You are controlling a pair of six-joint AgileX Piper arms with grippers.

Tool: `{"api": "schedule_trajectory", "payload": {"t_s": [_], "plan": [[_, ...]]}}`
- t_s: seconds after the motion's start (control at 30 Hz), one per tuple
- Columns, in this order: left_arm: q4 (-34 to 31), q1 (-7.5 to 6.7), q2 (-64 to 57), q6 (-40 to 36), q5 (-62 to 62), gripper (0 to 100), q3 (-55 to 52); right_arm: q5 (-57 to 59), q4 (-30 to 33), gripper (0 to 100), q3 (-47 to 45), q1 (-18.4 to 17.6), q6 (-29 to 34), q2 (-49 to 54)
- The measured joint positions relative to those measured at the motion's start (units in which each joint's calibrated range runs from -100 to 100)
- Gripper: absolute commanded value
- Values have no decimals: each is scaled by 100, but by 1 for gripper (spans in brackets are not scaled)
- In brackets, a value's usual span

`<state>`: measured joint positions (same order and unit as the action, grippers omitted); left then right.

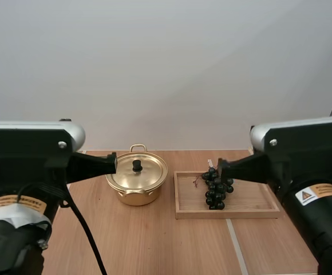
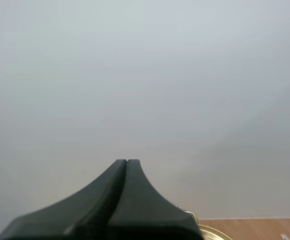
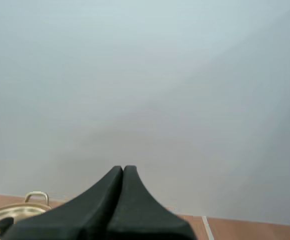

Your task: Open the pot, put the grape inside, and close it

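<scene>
1. Plainly, nothing is begun: the pot (image 1: 136, 182) sits on the table (image 1: 154, 240) with its lid (image 1: 149, 172) on and the black knob (image 1: 137, 165) upright at the lid's middle.
2. The grapes (image 1: 217, 188) lie in the wooden tray (image 1: 252, 201) just right of the pot; tray and pot stand near but apart.
3. Our left gripper (image 1: 111, 163) hangs raised at the pot's left, fingers pressed together into one wedge, empty; our right gripper (image 1: 222, 167) hangs raised on the pot's right, toward the grapes, likewise pressed together and empty.
4. We judge the lid comes first; fingers this tight would only knock the knob, so they must spread before descending.
5. Risks, as we see them: the knob is small, so an off-centre pinch may slip and drop the lid; the pot may slide if the lid drags its rim; a pinch on one berry might tear it off rather than lift the bunch.
</scene>
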<state>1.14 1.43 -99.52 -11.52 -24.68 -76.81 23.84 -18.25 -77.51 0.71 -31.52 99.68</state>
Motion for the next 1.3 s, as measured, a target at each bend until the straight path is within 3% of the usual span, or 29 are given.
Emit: {"api": "schedule_trajectory", "payload": {"t_s": [0.13, 0.33, 0.77, 1.0, 1.3], "plan": [[0, 0, 303, 16, -606, 0, 691, 403, -21, 0, 770, 0, 0, -304], [-11, 0, 1146, 638, -1488, 0, 1606, 1980, -21, 0, 2082, 0, 0, -1334], [71, 0, 3427, 848, -5212, 0, 3483, 5380, -21, 0, 4644, 0, 10, -4082], [175, 0, 4396, 856, -5805, 0, 3711, 6082, -21, 0, 5051, 0, 10, -5059], [177, 0, 4659, 867, -5805, 0, 3711, 6120, -21, 0, 5051, 0, 10, -5242]]}}
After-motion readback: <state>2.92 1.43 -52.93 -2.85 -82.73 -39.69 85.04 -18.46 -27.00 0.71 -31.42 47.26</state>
